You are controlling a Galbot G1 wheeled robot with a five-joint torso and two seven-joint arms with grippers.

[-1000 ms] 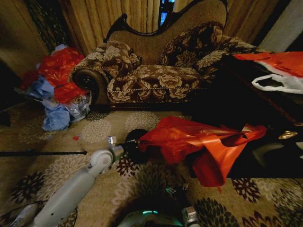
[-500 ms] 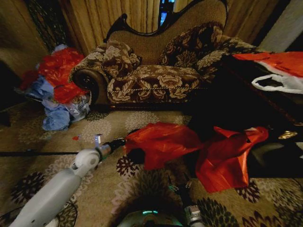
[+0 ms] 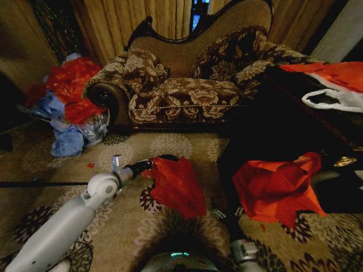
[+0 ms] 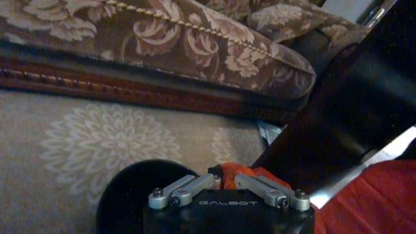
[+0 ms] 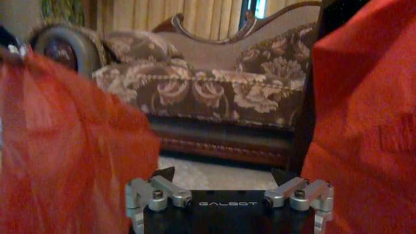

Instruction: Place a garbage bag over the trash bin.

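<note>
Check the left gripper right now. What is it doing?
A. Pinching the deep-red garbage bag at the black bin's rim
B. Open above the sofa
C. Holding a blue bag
A: the left gripper is shut on the garbage bag, beside the trash bin.

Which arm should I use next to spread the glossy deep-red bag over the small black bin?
Probably the right. The left gripper is shut on the deep-red plastic bag over the black bin; the right gripper hangs open, holding nothing.
</note>
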